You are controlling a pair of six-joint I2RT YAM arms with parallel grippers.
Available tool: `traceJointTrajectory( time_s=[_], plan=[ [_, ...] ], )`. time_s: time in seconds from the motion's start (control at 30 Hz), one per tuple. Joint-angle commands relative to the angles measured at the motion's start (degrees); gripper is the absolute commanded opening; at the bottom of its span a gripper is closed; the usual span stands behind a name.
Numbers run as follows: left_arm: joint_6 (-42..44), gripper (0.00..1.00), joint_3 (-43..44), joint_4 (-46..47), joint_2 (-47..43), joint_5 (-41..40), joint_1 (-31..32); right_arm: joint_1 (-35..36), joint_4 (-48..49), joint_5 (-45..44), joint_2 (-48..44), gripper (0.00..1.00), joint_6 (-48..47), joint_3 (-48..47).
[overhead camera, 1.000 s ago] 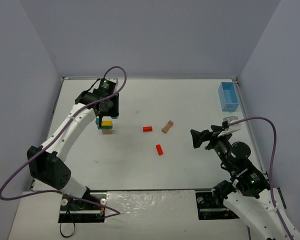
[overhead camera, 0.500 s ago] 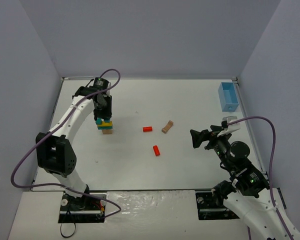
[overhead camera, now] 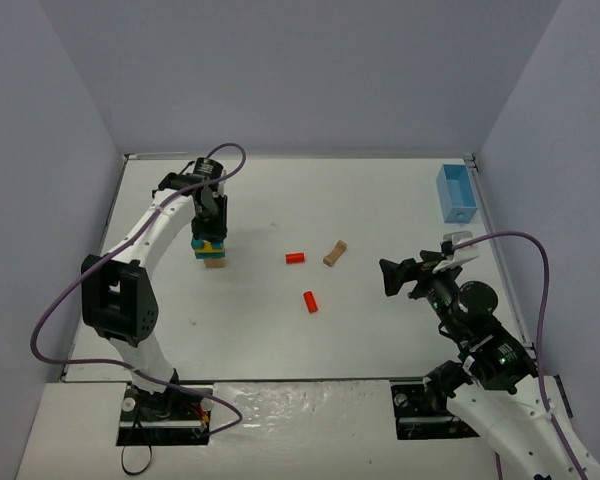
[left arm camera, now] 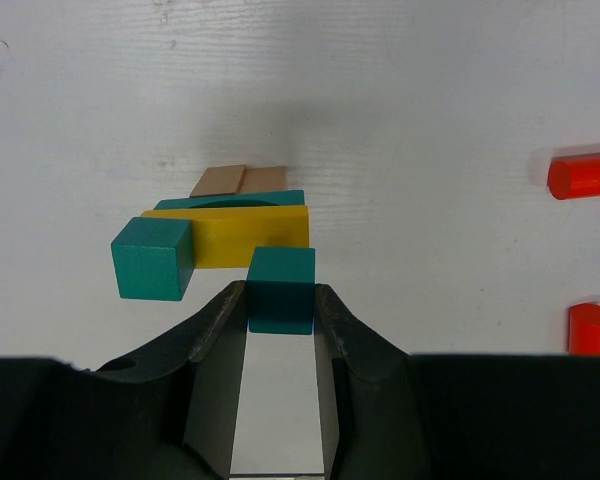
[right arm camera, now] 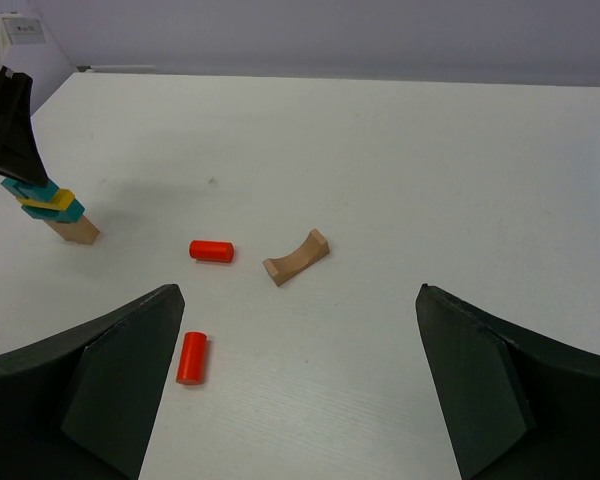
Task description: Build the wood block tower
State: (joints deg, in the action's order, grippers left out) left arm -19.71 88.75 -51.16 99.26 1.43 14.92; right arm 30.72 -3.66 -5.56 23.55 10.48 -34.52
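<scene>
The white tabletop point(overhead camera: 380, 210) carries everything. The left arm point(overhead camera: 150, 232) reaches to the far left part; the right arm point(overhead camera: 480, 340) hangs over the near right.

At the far right edge stands a light-blue bin point(overhead camera: 460, 216). From above only its own blue walls and floor show.

The tower point(overhead camera: 212, 255) stands on the left part of the tabletop, well apart from the bin. In the left wrist view it has a tan base point(left arm camera: 240, 181), a teal piece point(left arm camera: 230, 201) on that, and a yellow bar point(left arm camera: 245, 238) on top. A teal cube point(left arm camera: 152, 258) sits at one end of the bar.

The left claw point(left arm camera: 280, 295) is right above the tower, its fingers closed narrowly on a second cube point(left arm camera: 282, 282), also teal, over the bar's other end. Whether this cube touches the bar I cannot tell.

The right claw point(right arm camera: 300, 290) gapes wide with nothing in it.

Between the arms lie a tan arch point(overhead camera: 334, 253), a red cylinder point(overhead camera: 295, 258) near it, and another cylinder point(overhead camera: 309, 301) nearer the bases.
</scene>
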Motion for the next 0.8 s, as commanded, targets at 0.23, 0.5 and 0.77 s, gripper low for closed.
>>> traceJointTrajectory(
  time_s=[0.23, 0.5, 0.77],
  plan=[
    [-0.8, 0.00, 2.8, 0.1, -0.8, -2.2, 0.0, 0.0, 4.8, 0.1, 1.6, 1.00, 0.1, -0.2],
    [-1.4, 0.00, 2.6, 0.2, -0.7, -3.4, 0.4, 0.0, 4.8, 0.3, 1.8, 1.00, 0.1, -0.2],
    [-1.6, 0.00, 2.9, 0.4, -0.6, -3.6, 0.6, 0.0, 4.8, 0.3, 1.8, 1.00, 0.1, -0.2]
  ],
)
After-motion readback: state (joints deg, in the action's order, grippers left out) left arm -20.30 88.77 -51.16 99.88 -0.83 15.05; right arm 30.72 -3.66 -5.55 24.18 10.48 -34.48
